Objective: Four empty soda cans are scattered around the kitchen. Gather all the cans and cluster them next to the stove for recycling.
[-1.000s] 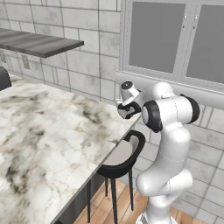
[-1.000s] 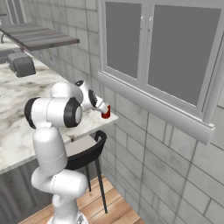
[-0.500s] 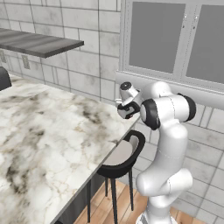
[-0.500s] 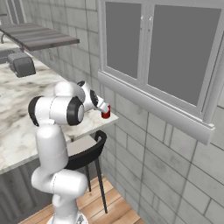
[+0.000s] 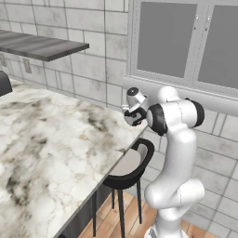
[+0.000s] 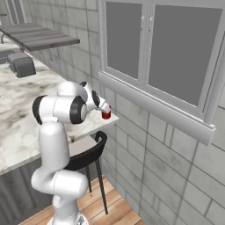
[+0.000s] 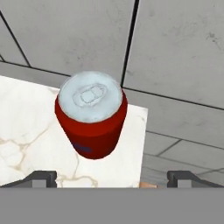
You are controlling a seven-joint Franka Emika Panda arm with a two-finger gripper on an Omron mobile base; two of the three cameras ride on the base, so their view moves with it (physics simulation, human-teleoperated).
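The white arm rises from the lower right of the left base view, folds at a bulky dark-jointed elbow near the frame's centre, and reaches leftward so the gripper (image 5: 134, 117) hangs over the far corner of the marble counter (image 5: 51, 153). In the right base view the same arm stands at lower left, and its hand points toward the centre of the frame, where the red soda can (image 6: 106, 114) shows just past the wrist at the counter's corner. In the hand view the can (image 7: 92, 114) stands upright in the centre, a short glossy red cylinder with a dull silver top and a stamped oval tab, resting on white stone veined in grey and tan close to the slab's square corner. The two dark fingertips (image 7: 40, 178) sit at the bottom left and bottom right of that view, spread wide with the can between and above them, touching neither; the hand holds nothing. Behind the can runs a wall of large flat grey tiles (image 7: 175, 48) with dark grout. A black bar stool (image 5: 125, 169) with a curved back and pale seat stands under the counter edge, on wood planks.
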